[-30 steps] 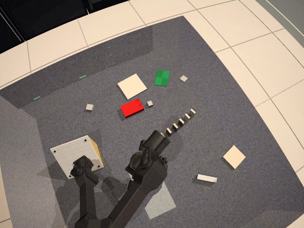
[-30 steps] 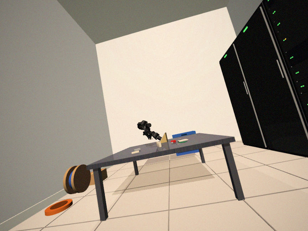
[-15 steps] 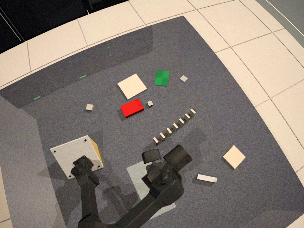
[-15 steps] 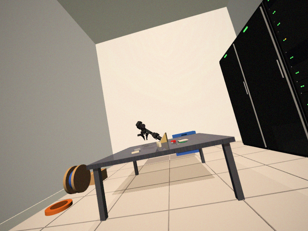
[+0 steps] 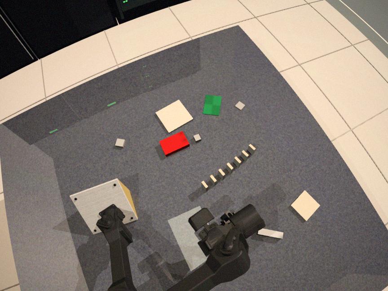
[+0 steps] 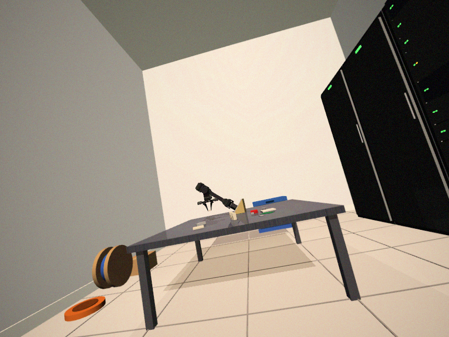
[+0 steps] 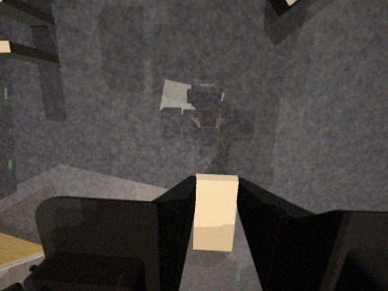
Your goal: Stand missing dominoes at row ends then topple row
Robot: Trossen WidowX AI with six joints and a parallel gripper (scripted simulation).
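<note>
Several cream-topped dominoes stand in a slightly curved row in the top view, from the near end domino (image 5: 204, 184) to the far end domino (image 5: 252, 148). Two standing dominoes (image 7: 27, 51) also show at the left edge of the wrist view. My gripper (image 7: 216, 183) (image 6: 209, 209) is shut on a cream domino (image 7: 215, 217), held between the fingertips above the table. In the top view the wrist and arm hide the fingers, in front of the row's near end. A pale bar (image 5: 271, 233) lies flat to the right of the wrist; I cannot tell if it is a domino.
A pale sheet (image 5: 181, 231) lies under the wrist. A bolted white plate (image 5: 85, 209) stands at the left. Behind the row are a red box (image 5: 174, 143), a cream square (image 5: 174, 116), a green tile (image 5: 212, 104) and small grey cubes. Another cream square (image 5: 305, 205) lies right.
</note>
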